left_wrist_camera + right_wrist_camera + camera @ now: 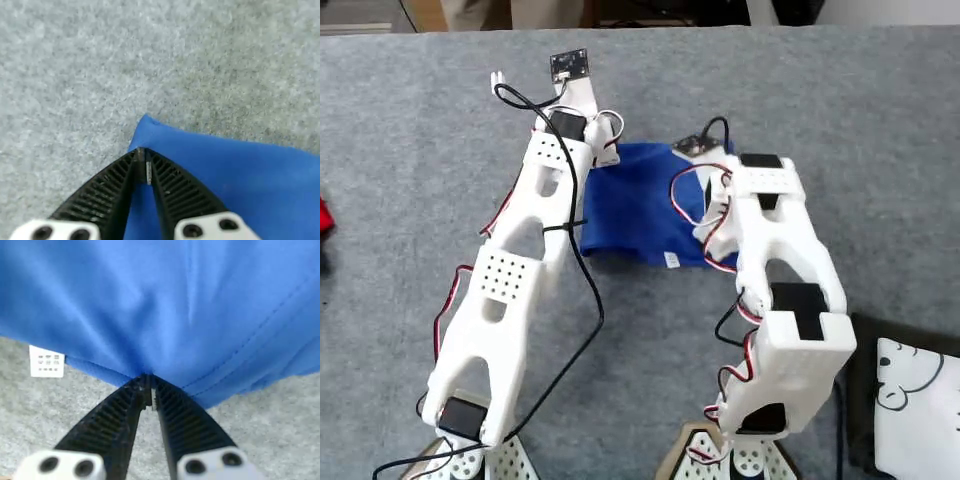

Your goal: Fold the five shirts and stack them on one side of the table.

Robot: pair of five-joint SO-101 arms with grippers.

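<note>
A blue shirt (pixel 640 205) lies folded in the middle of the grey table, between the two arms. My left gripper (pixel 142 159) is shut on the shirt's far left corner (pixel 146 125); in the high view this gripper (pixel 607 150) sits at that corner. My right gripper (pixel 149 389) is shut on the shirt's near edge (pixel 165 315), pinching a bunch of cloth. A white label (pixel 47 361) hangs off the same edge close by, and the label (pixel 672 260) also pokes out at the shirt's near edge in the high view. There the right arm (pixel 770 230) covers the shirt's right side.
A black-and-white folded shirt (pixel 910 395) lies at the near right corner of the table. Something red (pixel 324 215) pokes in at the left edge. Bare grey felt (pixel 840 100) stretches behind and to both sides of the blue shirt.
</note>
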